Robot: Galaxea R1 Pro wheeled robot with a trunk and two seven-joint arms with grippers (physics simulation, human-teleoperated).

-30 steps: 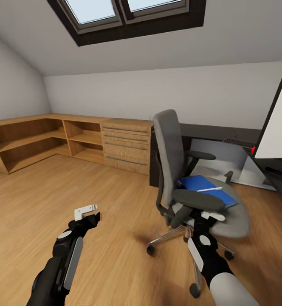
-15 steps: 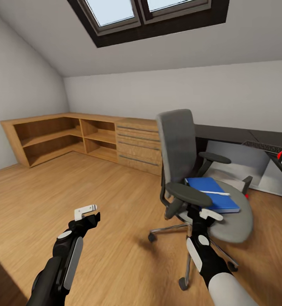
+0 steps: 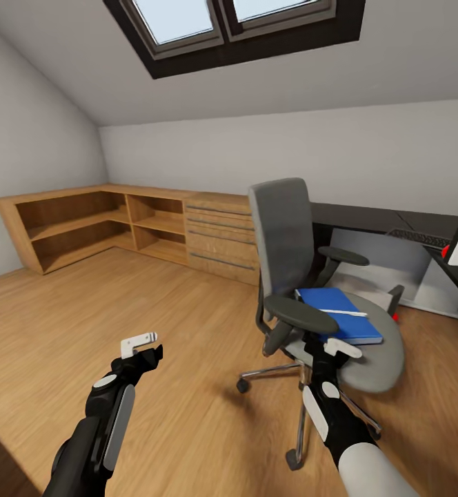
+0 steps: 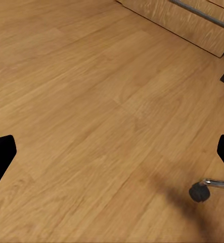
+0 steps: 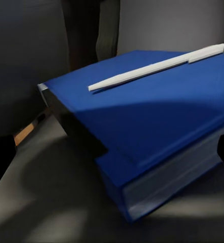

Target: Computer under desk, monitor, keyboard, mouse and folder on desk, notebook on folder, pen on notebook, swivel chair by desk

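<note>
While the right tool (image 3: 332, 347) hovers spread apart at the grey upholstered swivel chair (image 3: 284, 238), thin white pen (image 5: 157, 67) atop blue folder (image 5: 157, 126) on its seat, left tool (image 3: 143, 345) spread over wooden floor (image 4: 91, 111).

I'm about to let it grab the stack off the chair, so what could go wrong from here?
1. The pen lies loose on top of the blue stack; tilting the stack while lifting could roll it off.
2. The swivel chair stands on casters, so a push from the right gripper may roll or turn it away.
3. The near armrest sits right beside that gripper and could snag the arm.
</note>
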